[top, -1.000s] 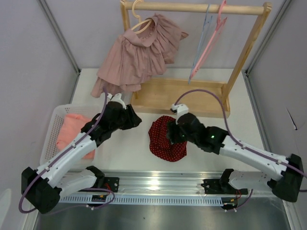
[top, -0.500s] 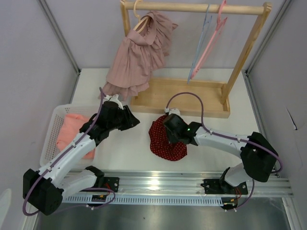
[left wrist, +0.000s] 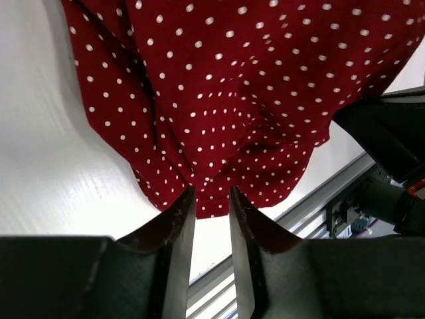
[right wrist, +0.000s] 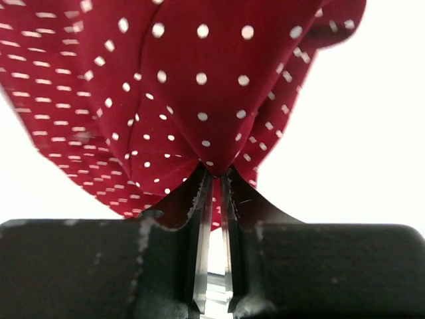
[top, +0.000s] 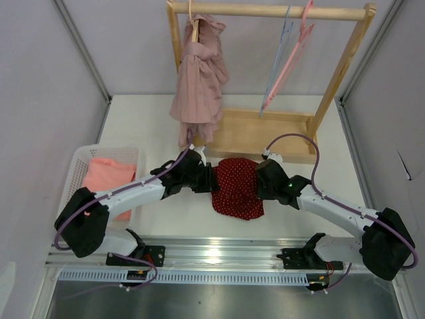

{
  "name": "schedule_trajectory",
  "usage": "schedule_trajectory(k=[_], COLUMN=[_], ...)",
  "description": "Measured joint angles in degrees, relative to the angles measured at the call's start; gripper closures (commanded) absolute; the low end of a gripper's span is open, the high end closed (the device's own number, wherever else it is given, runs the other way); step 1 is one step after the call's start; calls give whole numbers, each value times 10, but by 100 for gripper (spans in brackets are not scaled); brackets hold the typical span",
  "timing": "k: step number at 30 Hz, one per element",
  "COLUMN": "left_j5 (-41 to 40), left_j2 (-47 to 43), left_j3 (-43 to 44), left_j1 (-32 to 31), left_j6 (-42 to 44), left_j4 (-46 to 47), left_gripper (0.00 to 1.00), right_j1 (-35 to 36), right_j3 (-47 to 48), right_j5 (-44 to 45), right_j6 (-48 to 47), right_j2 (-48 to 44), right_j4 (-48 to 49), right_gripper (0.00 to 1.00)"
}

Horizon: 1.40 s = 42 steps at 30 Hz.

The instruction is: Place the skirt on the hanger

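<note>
white table (top: pixel 299 123) carries the red dotted skirt (top: pixel 238 189), a wooden rack (top: pixel 265 137), a basket (top: pixel 99 151) (pink cloth (top: pixel 106 176) inside).

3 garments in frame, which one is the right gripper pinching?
The red polka-dot skirt on the table, pinched by the right gripper. The dusty-pink skirt hangs on the rack; the coral garment lies in the basket.

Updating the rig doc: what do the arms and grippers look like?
Left arm and right arm: white links, black joint housings, and a purple cable looping along each. There is a small green light near the right wrist. Left gripper and right gripper: two dark, tapered fingers each.
</note>
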Motion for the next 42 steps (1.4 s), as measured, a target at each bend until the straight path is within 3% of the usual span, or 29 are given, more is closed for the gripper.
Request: schedule_trajectory(k=[3,9,12,15,18,19,22,32,42], left_j5=[13,27,28,28,28,28,22,-49,-49], left_j2=[26,57,59,59,58,57,36,-167,-183], left_j3=[-14,-35,-42,-45,-56,-63,-87,-139,-161], left_j1=[-5,-7,-7,-7,-3,-2,6,80,81], left_j6=[-10,-21,-25,-25,-26,-28,-29,-46,-54], left_j4=[30,65,73,76,89,96,90,34,21], left_gripper=[75,77,76,81,75,66,53,50,51], right_j1=[-10,-28,-7,43,94,109,134,141,168], right_j3=[-25,-60,-49,3,61,79,118,192,228], right_j5=[1,3,22,50,71,75,77,66,70], right_j6=[12,30,36,42,44,44,39,5,-1], right_j2=[-4,-26,-40,-40,-33,-25,26,227,285], right_j4=[-13,-46,-71,-100,-102,-96,-73,-28,-16], right_gripper=[86,70,68,68,65,65,65,63,55])
